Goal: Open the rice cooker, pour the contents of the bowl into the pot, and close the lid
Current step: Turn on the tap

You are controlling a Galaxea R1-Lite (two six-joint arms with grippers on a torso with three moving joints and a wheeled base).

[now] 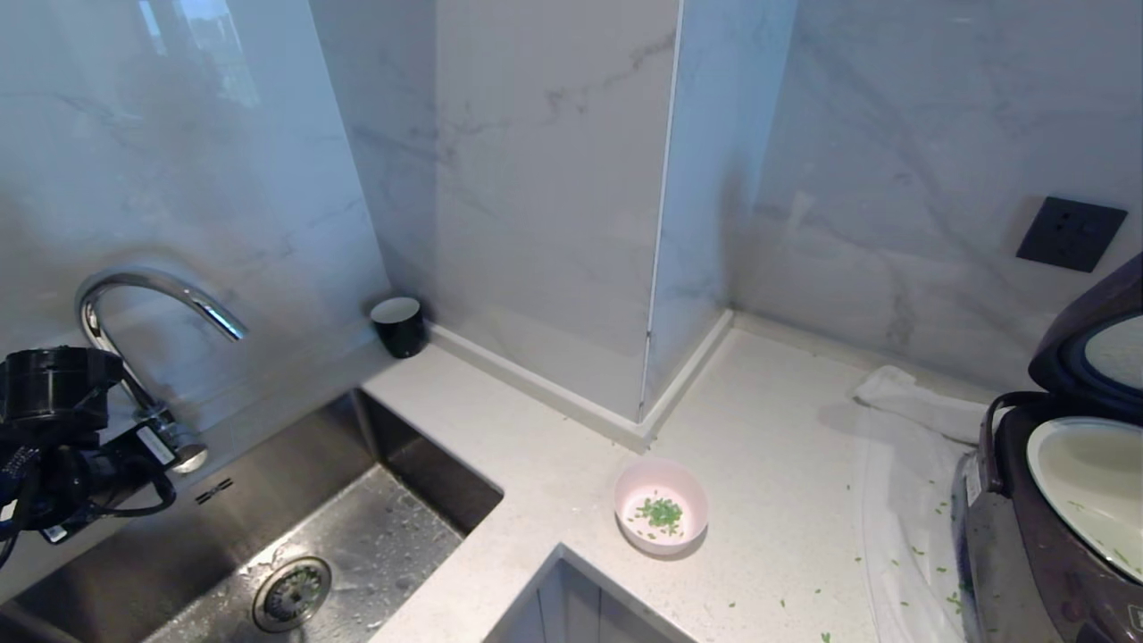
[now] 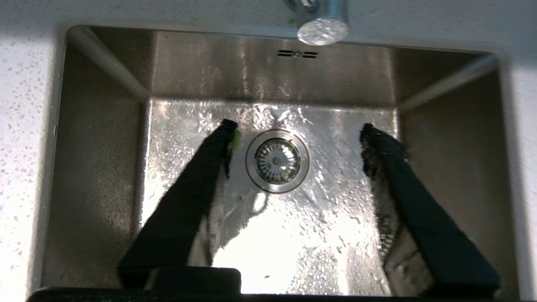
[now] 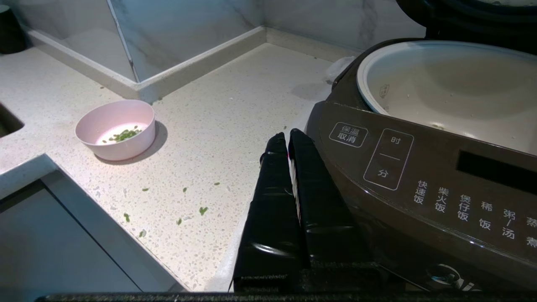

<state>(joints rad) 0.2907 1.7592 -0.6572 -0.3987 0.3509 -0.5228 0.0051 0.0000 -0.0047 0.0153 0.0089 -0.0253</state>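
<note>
The pale pink bowl (image 1: pixel 661 506) (image 3: pixel 115 128) stands upright on the counter with a small heap of green contents (image 1: pixel 662 513) (image 3: pixel 123 135) in it. At the far right the dark rice cooker (image 1: pixel 1027 554) (image 3: pixel 419 176) has its lid (image 1: pixel 1098 348) raised, baring the cream-white pot (image 1: pixel 1085 487) (image 3: pixel 444 84). My left gripper (image 2: pixel 298 126) hangs open over the sink with nothing between its fingers; a green bit clings to one finger (image 2: pixel 218 151). My right gripper (image 3: pixel 287 135) is shut and empty, low beside the cooker's front panel.
The steel sink (image 1: pixel 339 545) (image 2: pixel 105 126) with its drain (image 2: pixel 277 160) and curved faucet (image 1: pixel 152 295) fills the left. A black cup (image 1: pixel 399 326) stands in the back corner. Green bits are scattered on the counter (image 1: pixel 786 500) near the cooker, on a clear plastic sheet (image 1: pixel 902 527).
</note>
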